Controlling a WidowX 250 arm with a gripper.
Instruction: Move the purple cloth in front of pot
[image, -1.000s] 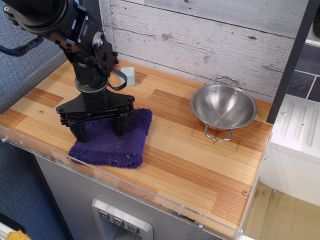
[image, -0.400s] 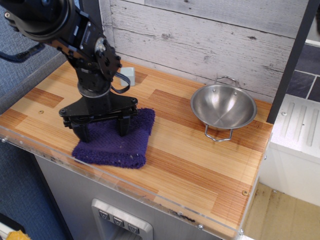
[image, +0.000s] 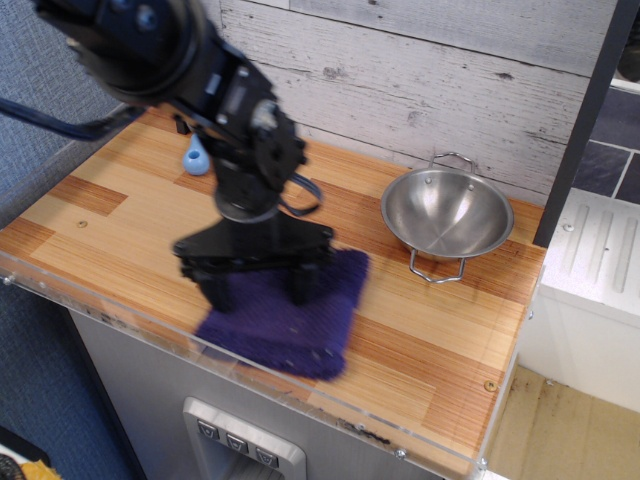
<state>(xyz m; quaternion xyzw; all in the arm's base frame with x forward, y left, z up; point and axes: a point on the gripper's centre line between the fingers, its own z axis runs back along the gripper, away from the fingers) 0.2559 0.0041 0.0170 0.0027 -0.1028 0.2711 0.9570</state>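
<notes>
The purple cloth (image: 300, 325) lies on the wooden counter near its front edge, blurred by motion, left of and in front of the pot (image: 447, 212). The pot is a shiny steel bowl with two wire loop handles at the back right. My black gripper (image: 257, 288) points straight down onto the cloth. Its two fingers (image: 214, 288) stand wide apart with their tips pressed into the fabric. The jaws are open, and no fold of cloth shows pinched between them.
A small light-blue object (image: 196, 157) sits at the back left of the counter (image: 430, 340), behind my arm. A clear acrylic lip runs along the front edge (image: 400, 430). A whitewashed plank wall (image: 400, 70) stands behind. A dark post (image: 585, 120) rises at the right.
My gripper has slid to the right along the counter, towards the pot, and the purple cloth has moved with it. The finger spread looks the same. The pot has not moved.
</notes>
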